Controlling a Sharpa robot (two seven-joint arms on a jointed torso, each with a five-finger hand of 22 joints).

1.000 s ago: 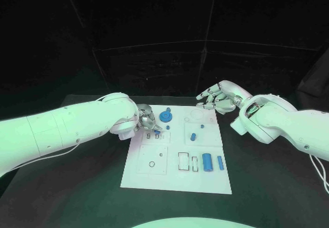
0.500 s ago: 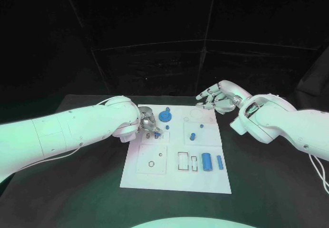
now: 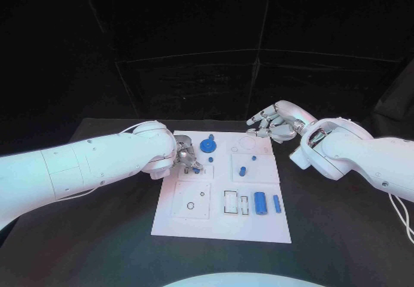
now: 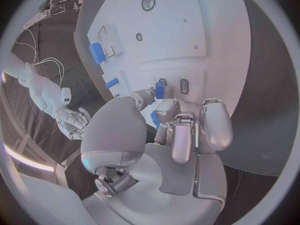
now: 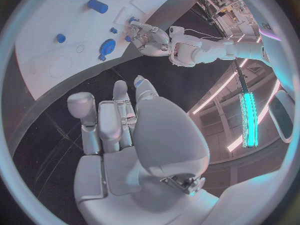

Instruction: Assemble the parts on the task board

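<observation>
The white task board (image 3: 177, 218) lies mid-table. My left hand (image 3: 185, 156) is at the board's left edge, where it pinches a small blue part (image 3: 197, 170) and holds it down at a row of small slots. The left wrist view shows that part (image 4: 160, 89) between thumb and a finger (image 4: 174, 110), beside an empty slot (image 4: 184, 86). A blue gear (image 3: 208, 146) stands just beyond the hand. My right hand (image 3: 271, 125) hovers off the board's far right corner, fingers apart and holding nothing. The right wrist view shows the same of that hand (image 5: 119, 120).
Blue pegs (image 3: 242, 172) stand mid-board. Two blue cylinders (image 3: 261, 204) lie near the board's right edge beside an empty rectangular recess (image 3: 231, 202). Two round holes (image 3: 189, 207), one larger, are in the near left panel. Black table (image 3: 95, 239) surrounds the board.
My left hand has moved slightly toward me and lowered the small blue part onto the slot row. The right hand has not moved.
</observation>
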